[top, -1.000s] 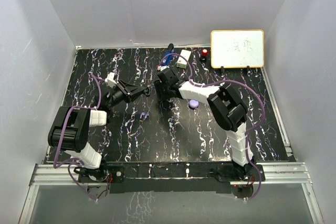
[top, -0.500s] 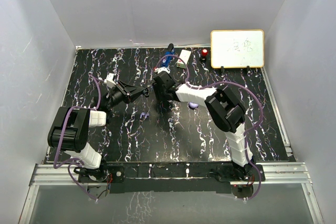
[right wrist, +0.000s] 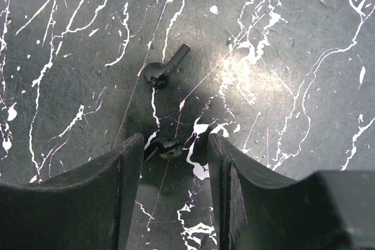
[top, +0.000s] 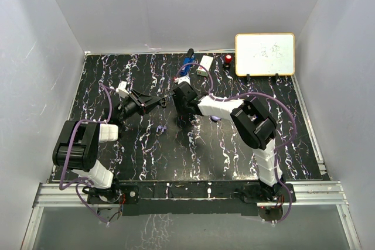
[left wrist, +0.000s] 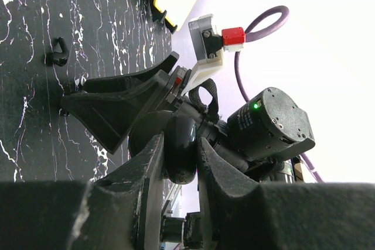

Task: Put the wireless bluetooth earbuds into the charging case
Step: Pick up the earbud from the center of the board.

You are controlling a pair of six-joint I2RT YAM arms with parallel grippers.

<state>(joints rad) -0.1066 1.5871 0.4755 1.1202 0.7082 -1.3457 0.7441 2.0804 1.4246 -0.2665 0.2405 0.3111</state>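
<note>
My left gripper [top: 157, 102] is shut on a glossy black round charging case [left wrist: 179, 144] and holds it above the table; the left wrist view [left wrist: 180, 140] shows the case pinched between both fingers. My right gripper [top: 182, 119] points down at the table, open. In the right wrist view [right wrist: 174, 142] one black earbud [right wrist: 163, 148] lies on the table between its fingers, close to the left finger. A second black earbud [right wrist: 166, 67] lies just beyond the fingertips. A pale lilac pair of earbuds [top: 161, 128] lies on the table left of the right gripper.
A lilac round case [top: 216, 118] sits partly hidden behind the right forearm. A blue tool [top: 187, 62], a white box [top: 204, 65], a red-capped item [top: 228, 59] and a whiteboard [top: 265, 54] stand along the back edge.
My right gripper has shifted a little left and toward the near side, still low over the black earbuds. The left gripper has hardly moved and keeps its hold on the black case.
</note>
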